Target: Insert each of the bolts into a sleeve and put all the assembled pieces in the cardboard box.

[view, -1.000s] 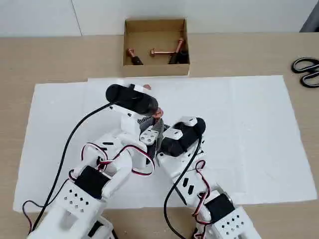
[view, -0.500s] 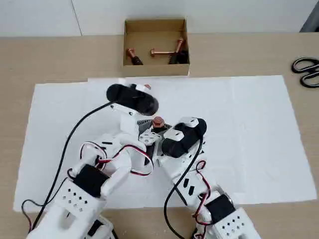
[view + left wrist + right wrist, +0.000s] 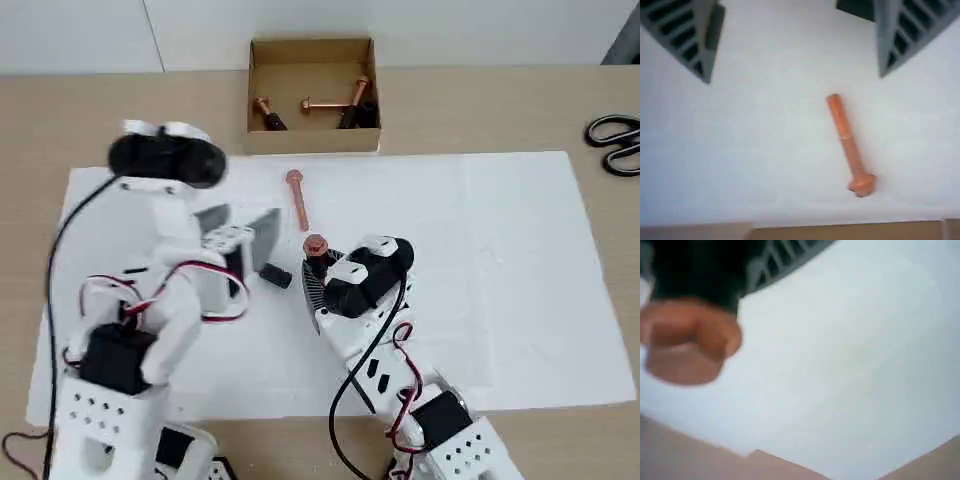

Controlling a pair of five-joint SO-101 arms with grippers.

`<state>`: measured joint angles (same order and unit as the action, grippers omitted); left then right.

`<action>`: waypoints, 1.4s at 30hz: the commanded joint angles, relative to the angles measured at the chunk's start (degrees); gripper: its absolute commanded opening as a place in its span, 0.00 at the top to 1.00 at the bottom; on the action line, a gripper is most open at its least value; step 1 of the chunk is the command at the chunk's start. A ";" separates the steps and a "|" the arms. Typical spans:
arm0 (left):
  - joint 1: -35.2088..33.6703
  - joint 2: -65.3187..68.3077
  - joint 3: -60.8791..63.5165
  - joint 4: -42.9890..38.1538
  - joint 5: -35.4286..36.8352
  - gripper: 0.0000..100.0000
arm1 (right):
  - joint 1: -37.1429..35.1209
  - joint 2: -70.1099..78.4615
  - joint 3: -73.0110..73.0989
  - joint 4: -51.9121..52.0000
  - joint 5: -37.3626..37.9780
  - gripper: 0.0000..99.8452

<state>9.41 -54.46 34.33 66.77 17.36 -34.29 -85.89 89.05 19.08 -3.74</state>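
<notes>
My right gripper (image 3: 318, 268) sits mid-paper, shut on a copper bolt (image 3: 316, 245) whose head points up. In the right wrist view that bolt head (image 3: 690, 342) sticks out of a black sleeve (image 3: 695, 275) held between the jaws. A loose copper bolt (image 3: 297, 198) lies on the paper just beyond it. The same loose bolt (image 3: 847, 145) lies ahead of my left gripper (image 3: 796, 72), which is open and holds nothing. That left gripper (image 3: 240, 235) hangs left of a loose black sleeve (image 3: 275, 275). The cardboard box (image 3: 312, 140) at the back holds several bolt-and-sleeve pieces.
White paper (image 3: 500, 280) covers the middle of the wooden table. Black scissors (image 3: 615, 140) lie at the far right edge. My two arms stand apart near the front, the left one's cable trailing at the left.
My left arm has swung away to the left with open fingers, uncovering the loose bolt and the black sleeve. The right gripper has stayed put with its bolt.
</notes>
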 commanded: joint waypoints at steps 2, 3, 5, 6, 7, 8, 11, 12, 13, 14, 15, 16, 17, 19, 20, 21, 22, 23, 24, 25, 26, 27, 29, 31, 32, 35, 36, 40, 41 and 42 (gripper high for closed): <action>-10.64 -0.09 -2.24 2.20 -2.90 0.79 | 5.85 -1.19 -1.14 -1.01 0.09 1.00; -12.92 -0.09 -1.63 2.37 -4.66 0.79 | 7.34 -1.19 -1.14 -1.01 0.09 1.00; -18.02 -0.09 -0.31 2.37 -8.79 0.79 | 9.80 -1.19 -1.32 -0.66 0.09 1.00; -20.40 -0.09 0.04 2.37 -10.73 0.79 | 11.03 -1.19 -1.85 0.13 0.09 1.00; -22.77 -0.09 0.40 2.37 -12.31 0.79 | 12.18 -1.19 -2.73 1.80 0.09 1.00; -25.05 -0.09 0.75 2.37 -13.45 0.79 | 13.58 -1.19 -3.96 3.65 0.09 1.00; -30.24 0.00 2.59 2.46 -15.56 0.79 | 16.92 -1.19 -8.62 8.48 0.18 1.00; -31.56 0.00 3.30 2.46 -15.91 0.79 | 17.71 -1.19 -10.20 9.45 0.35 1.00; -32.79 0.00 4.09 2.64 -16.35 0.79 | 18.24 -1.10 -11.96 10.07 0.44 1.00; -33.67 0.00 4.79 3.34 -16.79 0.79 | 18.68 -1.10 -13.54 10.33 0.44 1.00; -34.29 0.00 5.49 4.13 -17.49 0.79 | 18.95 -1.01 -15.03 10.33 0.62 1.00; -34.64 0.00 6.11 5.01 -18.46 0.79 | 18.95 -0.66 -16.62 10.33 1.32 1.00; -34.73 0.00 6.64 5.80 -19.43 0.79 | 18.95 0.31 -18.20 10.24 2.46 1.00; -34.73 0.00 7.34 7.38 -20.92 0.79 | 19.12 4.18 -22.15 10.15 4.04 1.00; -34.73 0.00 7.43 8.09 -21.27 0.79 | 19.30 6.90 -24.44 10.07 4.48 1.00; -34.73 0.00 7.43 8.62 -21.36 0.79 | 19.56 10.07 -26.99 10.07 4.57 1.00; -34.73 0.00 7.43 9.05 -21.36 0.79 | 19.82 13.67 -29.89 10.07 4.57 1.00; -34.73 0.00 7.43 9.41 -21.45 0.79 | 19.91 17.54 -33.05 9.98 4.57 1.00; -34.73 0.00 7.34 9.85 -21.45 0.79 | 19.91 21.67 -36.31 9.80 4.57 1.00; -34.73 0.00 7.34 10.20 -21.45 0.79 | 19.91 25.80 -39.56 9.19 4.57 1.00; -34.73 0.00 7.34 10.73 -21.45 0.79 | 19.91 30.02 -42.55 8.22 4.57 1.00; -34.73 0.00 7.34 11.34 -21.45 0.79 | 19.91 34.24 -45.71 7.08 4.40 1.00; -34.73 0.00 7.34 12.66 -21.45 0.79 | 19.91 42.77 -51.60 4.26 4.22 1.00; -34.73 0.00 7.34 14.07 -21.45 0.79 | 19.91 50.95 -57.49 1.71 4.13 1.00; -34.73 0.00 7.34 14.77 -21.54 0.79 | 19.91 54.99 -60.48 0.40 4.13 1.00; -34.55 0.00 7.34 17.41 -22.07 0.79 | 19.91 66.68 -69.27 -3.38 4.13 1.00; -34.55 0.00 7.43 17.49 -23.03 0.80 | 19.91 70.55 -72.26 -4.70 4.13 1.00; -34.73 0.00 7.43 17.76 -26.20 0.80 | 19.91 85.32 -83.69 -10.51 4.13 1.00; -34.73 0.00 7.43 17.76 -26.29 0.80 | 19.91 88.84 -86.68 -11.91 4.13 1.00; -34.64 0.00 7.43 17.76 -26.29 0.80 | 19.82 92.44 -89.67 -12.88 4.13 1.00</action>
<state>-25.23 -54.46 42.07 84.35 -8.22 -14.86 -1.41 10.81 10.64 0.31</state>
